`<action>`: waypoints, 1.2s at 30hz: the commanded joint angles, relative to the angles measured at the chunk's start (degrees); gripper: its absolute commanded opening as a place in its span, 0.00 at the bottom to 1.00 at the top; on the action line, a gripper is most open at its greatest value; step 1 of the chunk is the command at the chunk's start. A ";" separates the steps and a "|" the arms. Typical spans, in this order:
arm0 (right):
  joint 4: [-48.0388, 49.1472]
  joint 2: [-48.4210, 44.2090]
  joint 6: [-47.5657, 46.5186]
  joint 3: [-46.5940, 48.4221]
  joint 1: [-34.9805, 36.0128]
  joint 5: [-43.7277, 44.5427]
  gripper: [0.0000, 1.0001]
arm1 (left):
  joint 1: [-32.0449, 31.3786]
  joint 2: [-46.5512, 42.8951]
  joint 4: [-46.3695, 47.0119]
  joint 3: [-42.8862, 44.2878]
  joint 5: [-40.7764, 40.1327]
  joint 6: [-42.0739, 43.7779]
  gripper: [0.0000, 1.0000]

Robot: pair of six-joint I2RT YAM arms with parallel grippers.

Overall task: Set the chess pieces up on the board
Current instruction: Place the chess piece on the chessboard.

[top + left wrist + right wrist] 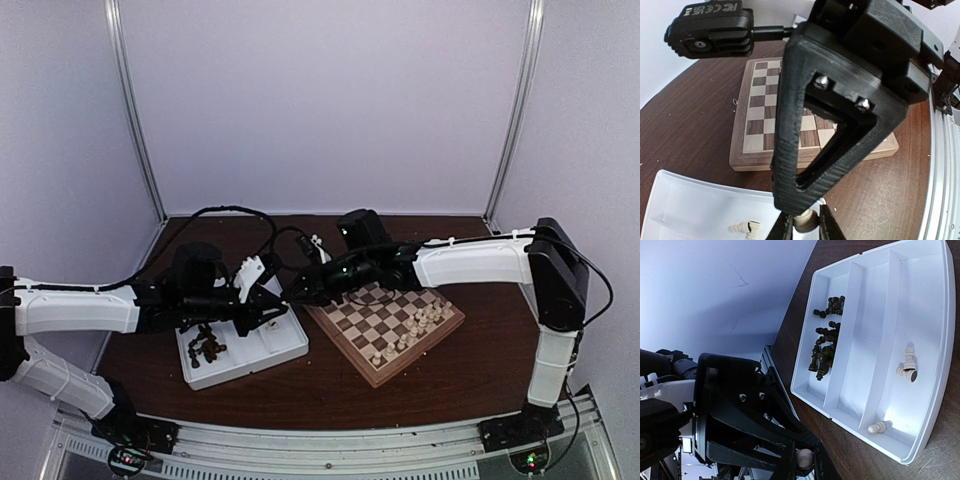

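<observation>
**Surroundings.** Brown table [450, 385]. White tray [262, 352] sits left of the board [372, 376], the two near each other but apart. Both arms reach inward and meet above the gap between them, hiding the tray's far corner from the top camera.

**Task items.** A cluster of cream pieces [420, 322] stands on the right side of the board. A heap of dark pieces [824, 347] lies in one outer compartment of the tray. Three loose cream pieces [909, 364] lie or stand in the opposite outer compartment.

**View differences.** Only the right wrist camera shows the tray's dividers and contents clearly. The left wrist camera shows the board's squares behind a large black finger of the right gripper [302, 290], with that arm's wrist camera [710, 30] above it.

**Grippers.** The left gripper [804, 229] is clamped on one cream piece [805, 220], a finger on each side. The right gripper's finger tip hangs just above that piece. Whether the right gripper grips it cannot be told.
</observation>
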 commanded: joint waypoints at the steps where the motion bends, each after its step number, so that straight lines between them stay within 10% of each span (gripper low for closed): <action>1: 0.77 0.50 -0.35 2.01 0.62 -1.37 0.10 | -0.26 -0.92 3.31 -0.09 -1.92 1.15 0.15; 9: -0.96 -0.21 -2.11 2.13 0.59 -0.87 0.24 | -0.28 -0.61 3.25 -0.11 -1.43 1.40 0.15; 24: -1.40 -0.01 -2.74 2.13 0.45 -0.85 0.02 | -0.24 -0.52 3.53 -0.44 -0.22 1.55 0.16; 36: -12.98 -4.77 -11.98 2.04 -0.74 7.40 0.00 | -0.24 -1.19 5.34 -1.92 -0.40 -0.57 0.45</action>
